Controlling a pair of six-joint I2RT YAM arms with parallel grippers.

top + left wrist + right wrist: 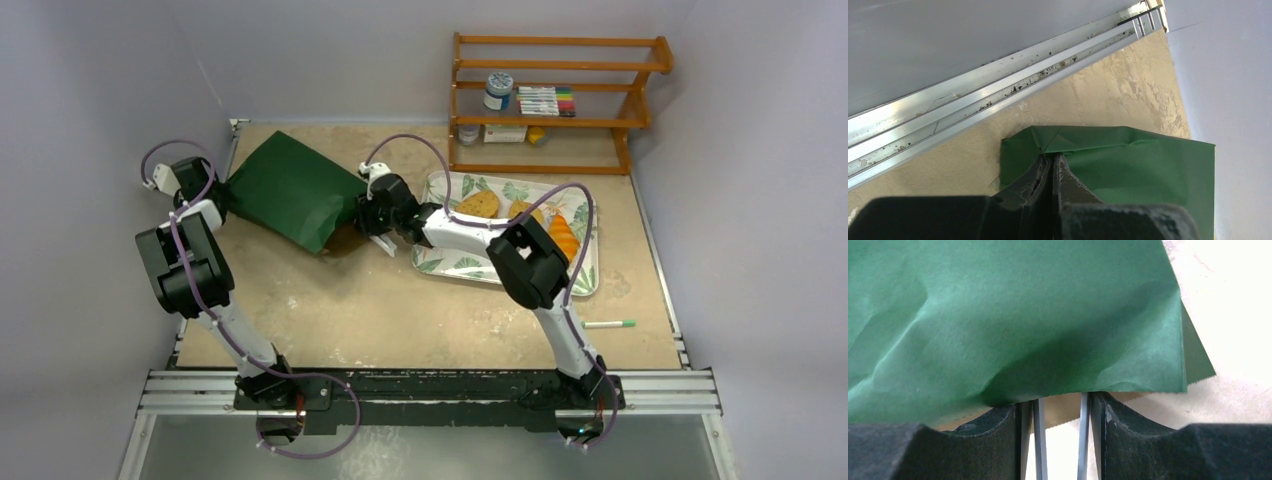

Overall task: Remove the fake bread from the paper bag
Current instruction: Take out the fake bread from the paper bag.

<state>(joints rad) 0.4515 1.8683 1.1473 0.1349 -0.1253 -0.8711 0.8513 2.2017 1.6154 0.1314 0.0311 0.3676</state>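
The dark green paper bag (290, 190) lies on its side at the back left of the table, its mouth facing right. My left gripper (222, 195) is shut on a fold at the bag's closed end, as the left wrist view shows (1053, 156) against the green paper (1148, 160). My right gripper (362, 222) is at the bag's mouth. In the right wrist view its jaws (1062, 397) stand a little apart, with the tips hidden under the bag's upper flap (1023, 315). Three bread pieces (478, 204) (522, 211) (563, 237) lie on the tray. I cannot see inside the bag.
The leaf-patterned tray (440, 262) sits right of the bag, under my right arm. A wooden shelf (560, 100) with a jar and markers stands at the back right. A green pen (610, 324) lies near the right front. A metal rail (998, 95) runs along the left table edge.
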